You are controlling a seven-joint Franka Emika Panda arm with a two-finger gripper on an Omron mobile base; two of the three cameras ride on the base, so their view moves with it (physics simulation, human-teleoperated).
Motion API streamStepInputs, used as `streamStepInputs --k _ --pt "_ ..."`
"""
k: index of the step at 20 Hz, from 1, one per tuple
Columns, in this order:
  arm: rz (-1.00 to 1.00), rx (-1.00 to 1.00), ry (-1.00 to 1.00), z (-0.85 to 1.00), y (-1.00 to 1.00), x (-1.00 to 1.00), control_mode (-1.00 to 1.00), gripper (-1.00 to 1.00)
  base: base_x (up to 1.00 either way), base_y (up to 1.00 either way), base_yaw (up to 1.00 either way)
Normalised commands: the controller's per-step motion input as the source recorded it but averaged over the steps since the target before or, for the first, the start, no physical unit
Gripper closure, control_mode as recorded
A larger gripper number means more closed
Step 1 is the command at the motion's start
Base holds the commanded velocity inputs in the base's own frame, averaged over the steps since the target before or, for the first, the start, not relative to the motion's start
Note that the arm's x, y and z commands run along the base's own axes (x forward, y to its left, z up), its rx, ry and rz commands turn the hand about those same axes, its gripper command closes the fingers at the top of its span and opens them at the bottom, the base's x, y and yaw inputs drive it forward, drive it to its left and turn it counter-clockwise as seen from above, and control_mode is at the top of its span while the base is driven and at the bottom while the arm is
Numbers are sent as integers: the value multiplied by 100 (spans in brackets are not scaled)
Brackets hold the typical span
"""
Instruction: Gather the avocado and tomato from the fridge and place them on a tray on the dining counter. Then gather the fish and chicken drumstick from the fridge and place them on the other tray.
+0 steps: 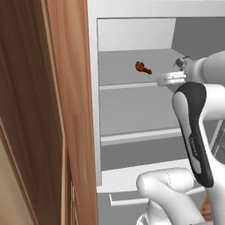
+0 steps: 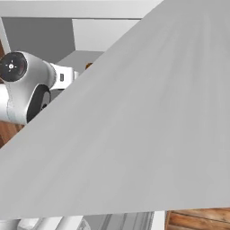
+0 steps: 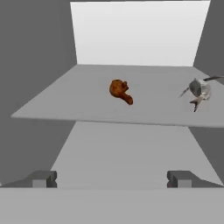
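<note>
Hand view: tool (image 3: 112, 178) spread to its widest, both dark fingertips (image 3: 43, 178) low in frame and well apart, nothing between them, nothing touched. Looks straight into the open fridge (image 3: 39, 52), toward a grey shelf (image 3: 78, 109) with a brown chicken drumstick (image 3: 120, 91) near its middle and a silvery fish (image 3: 197, 91) off to the right, the two lying apart. Fish small and blurred; hard to tell head from tail.

Left base view: same drumstick (image 1: 143, 67) on the upper shelf (image 1: 118, 70), a wooden cabinet (image 1: 66, 114) close on the left, white arm (image 1: 193, 127) across the right side covering part of the interior. A glimpse of the fish (image 1: 181, 62) above the wrist, mostly hidden.

Right base view: large plain grey fridge door (image 2: 143, 126) blocking most of the interior; arm's joint (image 2: 22, 87) at left; a sliver of orange-brown at the door's edge, too small to identify.
</note>
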Motion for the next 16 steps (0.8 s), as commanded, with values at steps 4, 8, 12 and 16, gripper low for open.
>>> streamStepInputs --k 4,8,12,16 --pt "0 0 -1 -2 0 35 -100 -100 0 0 0" --pt "2 0 -1 -1 0 58 -100 -100 0 0 0" --pt "2 0 0 0 0 69 -100 -100 0 0 0" --pt "3 0 0 -4 0 60 -100 -100 0 0 0"
